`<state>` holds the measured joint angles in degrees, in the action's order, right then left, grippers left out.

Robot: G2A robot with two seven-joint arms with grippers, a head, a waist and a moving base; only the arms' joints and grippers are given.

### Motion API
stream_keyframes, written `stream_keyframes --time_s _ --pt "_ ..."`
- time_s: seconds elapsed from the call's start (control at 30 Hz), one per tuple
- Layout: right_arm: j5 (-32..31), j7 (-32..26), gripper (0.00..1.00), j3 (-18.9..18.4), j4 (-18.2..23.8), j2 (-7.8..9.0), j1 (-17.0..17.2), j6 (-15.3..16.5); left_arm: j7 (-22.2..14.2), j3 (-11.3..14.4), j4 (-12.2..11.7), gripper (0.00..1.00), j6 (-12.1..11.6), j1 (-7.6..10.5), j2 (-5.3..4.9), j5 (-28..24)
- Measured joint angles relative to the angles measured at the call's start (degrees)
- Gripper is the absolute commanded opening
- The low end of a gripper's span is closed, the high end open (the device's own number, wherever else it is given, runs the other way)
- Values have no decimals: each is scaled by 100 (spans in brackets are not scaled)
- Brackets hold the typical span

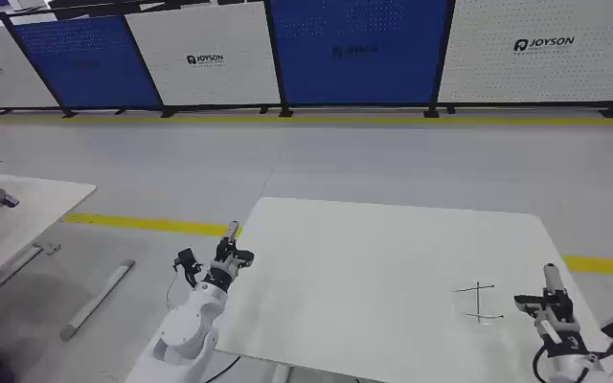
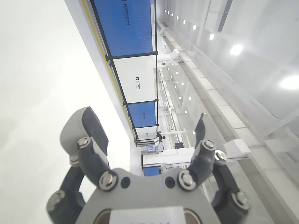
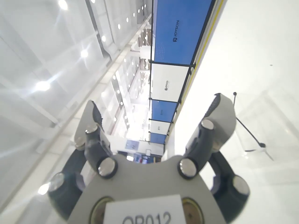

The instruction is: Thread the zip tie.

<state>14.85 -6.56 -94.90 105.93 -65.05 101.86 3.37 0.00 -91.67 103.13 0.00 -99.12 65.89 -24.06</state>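
Observation:
Thin black zip tie strands (image 1: pixel 476 287) lie on a small clear holder (image 1: pixel 488 324) near the table's right side. In the right wrist view one black zip tie (image 3: pixel 247 128) runs slanted over the clear holder (image 3: pixel 268 117), just beside one finger (image 3: pixel 223 108). My right gripper (image 1: pixel 539 289) (image 3: pixel 155 101) hovers at the table's right edge, a short way right of the strands, open and holding nothing. My left gripper (image 1: pixel 233 246) (image 2: pixel 147 120) is at the table's left edge, far from the zip ties, open and empty too.
The white table (image 1: pixel 383 268) has bare surface between the two arms. A second white table (image 1: pixel 38 206) stands off to the left. Blue and white partition panels (image 1: pixel 359 53) line the back of the room behind a yellow floor stripe (image 1: pixel 144 224).

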Motion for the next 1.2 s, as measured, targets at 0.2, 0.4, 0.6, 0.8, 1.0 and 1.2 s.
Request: stream_keyframes --time_s 0.2,0.4,0.6,0.8,1.0,1.2 --pt "-117 -1857 100 -690 -3 147 85 -64 0 0 0 100 0 0 0 0" --pt "-135 -2149 100 -758 -59 165 54 -83 0 0 0 100 0 0 0 0" --pt "-136 -2146 100 -760 -57 165 53 -80 0 0 0 100 0 0 0 0" --pt "-746 -3619 100 -1106 -111 345 -372 -214 0 0 0 100 0 0 0 0" --pt "-1125 -5356 100 -1434 -330 533 -812 8 0 0 0 100 0 0 0 0" --pt "-1816 -6489 100 -1112 -974 679 -1626 -146 0 0 0 100 0 0 0 0"
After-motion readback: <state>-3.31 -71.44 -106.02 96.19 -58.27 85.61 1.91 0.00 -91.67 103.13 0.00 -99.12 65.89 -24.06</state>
